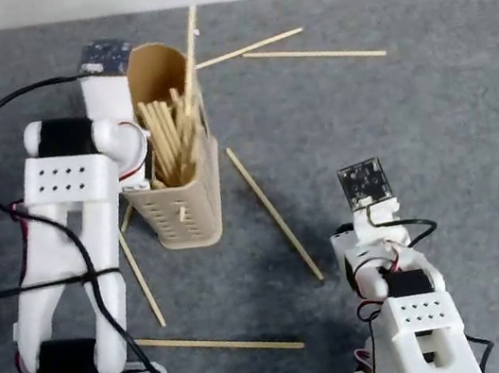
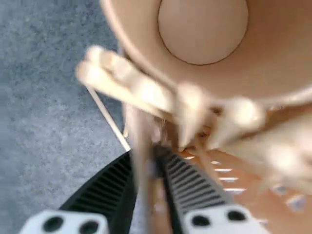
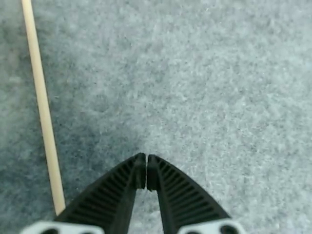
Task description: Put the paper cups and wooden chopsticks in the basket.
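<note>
**Left gripper pinches a stick at the basket; right gripper closed over the mat**

High view: The basket (image 1: 187, 211) stands on the grey mat (image 1: 467, 112), left of centre. The cup (image 1: 158, 68) sits tilted at its far end, open mouth up toward the camera. A bundle (image 1: 165, 138) of chopsticks leans inside the basket, and one tall stick (image 1: 191, 43) pokes out past the cup's rim. The left arm (image 1: 71, 235) reaches up to the basket's left side. Loose chopsticks lie around it: a far pair (image 1: 250, 47) beyond the basket, a long one (image 1: 273, 213) to its right, a side one (image 1: 141, 279) by the left arm and a near one (image 1: 220, 344) in front. The right arm (image 1: 399, 305) sits at the lower right, well apart from the basket.

Left wrist view: The left gripper (image 2: 148, 156) is narrowed onto a held stick (image 2: 139, 141) that runs between its fingers. Just beyond are the blurred bundle (image 2: 146, 95), the cup's inside (image 2: 202, 29) and the basket's slotted wall (image 2: 243, 187). One chopstick lies on the mat (image 2: 44, 122) beside them.

Right wrist view: The right gripper (image 3: 146, 170) is pressed closed with nothing in it, above the mat (image 3: 219, 73). A mat stick (image 3: 43, 112) lies just beside it, not touching.
</note>
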